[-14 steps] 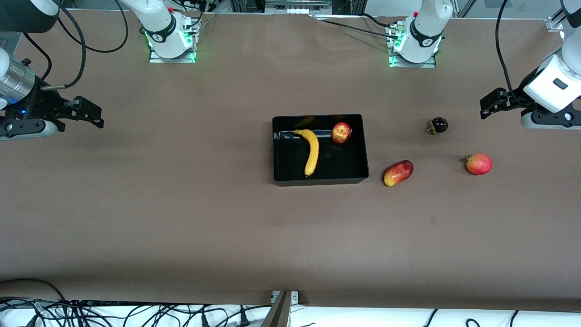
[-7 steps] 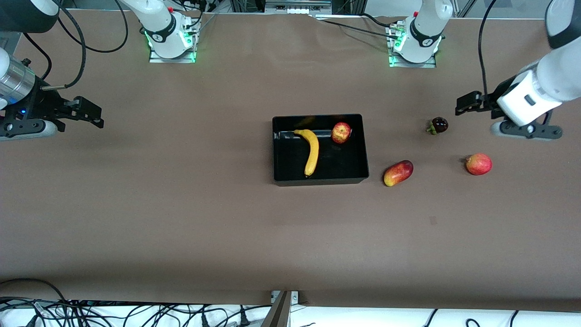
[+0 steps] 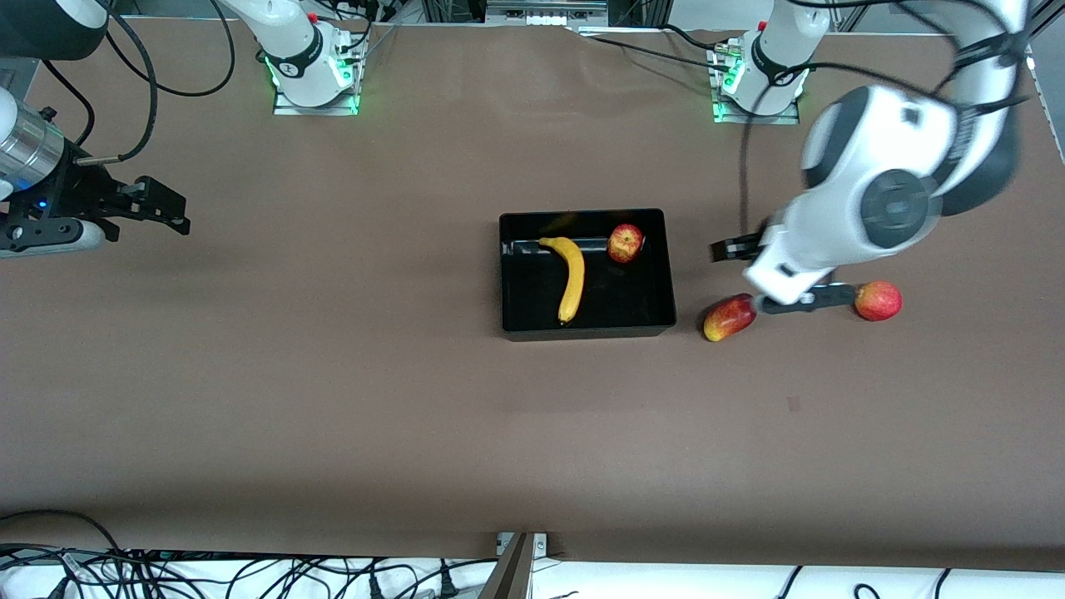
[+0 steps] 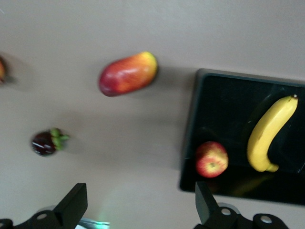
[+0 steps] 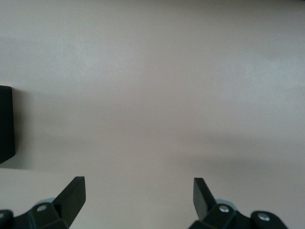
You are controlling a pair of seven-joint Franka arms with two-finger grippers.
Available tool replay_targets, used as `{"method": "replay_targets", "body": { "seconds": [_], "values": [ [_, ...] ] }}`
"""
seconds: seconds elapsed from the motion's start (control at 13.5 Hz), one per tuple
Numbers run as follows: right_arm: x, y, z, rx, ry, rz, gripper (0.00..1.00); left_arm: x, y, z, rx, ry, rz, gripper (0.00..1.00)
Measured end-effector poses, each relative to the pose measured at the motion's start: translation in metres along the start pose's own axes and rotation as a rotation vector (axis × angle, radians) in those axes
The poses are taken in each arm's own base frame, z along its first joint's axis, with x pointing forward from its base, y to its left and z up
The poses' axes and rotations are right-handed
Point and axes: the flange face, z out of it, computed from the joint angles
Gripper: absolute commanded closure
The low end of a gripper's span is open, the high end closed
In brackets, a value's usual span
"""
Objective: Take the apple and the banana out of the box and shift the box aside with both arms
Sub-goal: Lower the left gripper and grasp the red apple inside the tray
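My left gripper (image 4: 138, 207), jaws apart, hangs over bare table beside the box (image 3: 666, 274); descending carelessly, it could clip the mango (image 3: 730, 317) before reaching the apple (image 3: 625, 243). The right gripper (image 3: 170, 212) waits, jaws apart.

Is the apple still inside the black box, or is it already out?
Inside. The apple lies in a corner of the box, near the banana; no gripper touches it.

A robotics lab, set up for recording. Two white jointed arms (image 3: 882, 200) are bolted to metal base plates (image 3: 316, 104) that glow green along one edge of a wide tabletop (image 3: 333, 399) covered in plain brown sheeting. Aluminium framing (image 3: 545, 10) stands past that edge, and loose black cables (image 3: 166, 574) lie tangled on white cloth at the edge nearest the front camera. Thick cables also loop off each arm.
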Motion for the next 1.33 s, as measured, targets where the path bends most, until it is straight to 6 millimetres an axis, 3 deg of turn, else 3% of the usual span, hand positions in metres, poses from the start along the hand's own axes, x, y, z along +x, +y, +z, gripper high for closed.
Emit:
{"method": "replay_targets", "body": {
  "seconds": [0.15,0.37,0.52,0.67,0.81,1.11,1.19,1.33],
  "values": [
    [0.000,0.000,0.000,0.000,0.000,0.000,0.00,-0.014,0.049,0.034,0.038,-0.010,-0.049,0.00],
    [0.000,0.000,0.000,0.000,0.000,0.000,0.00,-0.038,0.115,0.110,0.142,0.020,-0.083,0.00],
    [0.000,0.000,0.000,0.000,0.000,0.000,0.00,-0.055,0.141,0.165,0.212,0.076,-0.097,0.00],
    [0.000,0.000,0.000,0.000,0.000,0.000,0.00,-0.060,0.143,0.207,0.226,0.100,-0.119,0.00],
    [0.000,0.000,0.000,0.000,0.000,0.000,0.00,-0.066,0.137,0.233,0.231,0.101,-0.147,0.00],
    [0.000,-0.001,0.000,0.000,0.000,-0.001,0.00,-0.081,0.146,0.265,0.244,0.108,-0.182,0.00],
    [0.000,-0.002,0.000,0.000,0.001,-0.003,0.00,-0.082,0.147,0.268,0.245,0.109,-0.183,0.05],
    [0.000,-0.003,0.000,0.000,0.001,-0.006,0.00,-0.082,0.148,0.272,0.249,0.107,-0.187,0.49]
  ]
}}
